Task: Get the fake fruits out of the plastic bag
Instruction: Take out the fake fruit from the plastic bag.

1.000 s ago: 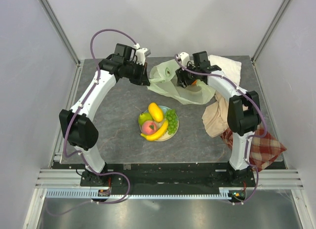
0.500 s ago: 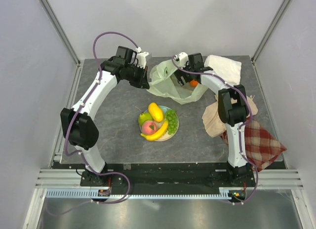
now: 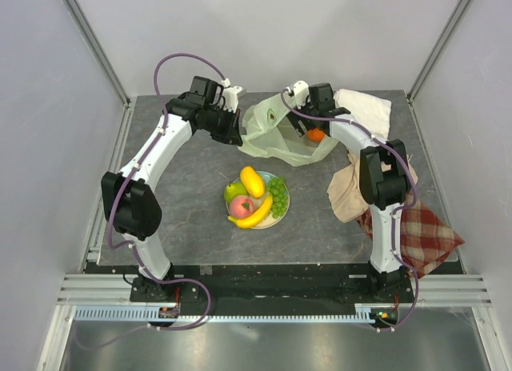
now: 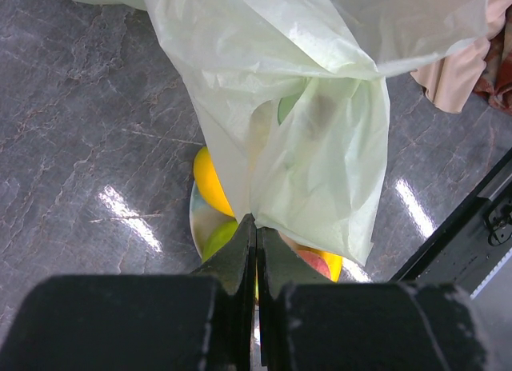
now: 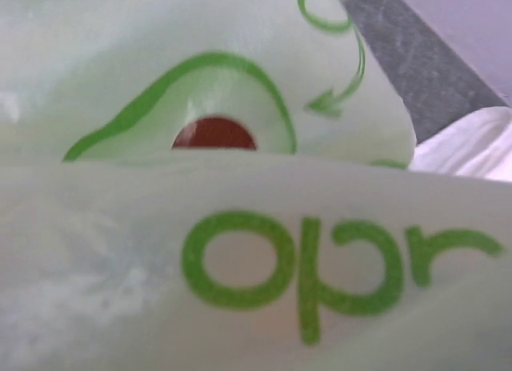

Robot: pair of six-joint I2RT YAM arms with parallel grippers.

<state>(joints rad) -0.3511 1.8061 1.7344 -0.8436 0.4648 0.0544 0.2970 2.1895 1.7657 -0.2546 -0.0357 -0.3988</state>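
The pale-green plastic bag (image 3: 276,137) lies crumpled at the back of the table. My left gripper (image 3: 234,135) is shut on its left edge, and the left wrist view shows the film (image 4: 312,147) pinched at the left gripper (image 4: 256,227). My right gripper (image 3: 306,128) is at the bag's right side, next to an orange (image 3: 317,134). Printed bag film (image 5: 240,259) fills the right wrist view and hides the fingers. On a plate (image 3: 277,217) lie a mango (image 3: 252,181), green pear (image 3: 234,191), peach (image 3: 242,205), banana (image 3: 256,216) and grapes (image 3: 278,195).
A white cloth (image 3: 364,107) lies at the back right. A beige cloth (image 3: 346,193) and a plaid cloth (image 3: 420,235) lie along the right side under the right arm. Frame rails border the table.
The right gripper has moved slightly right and back toward the bag. The bag's right side has drawn in, and the orange now shows more plainly. The left arm has barely moved.
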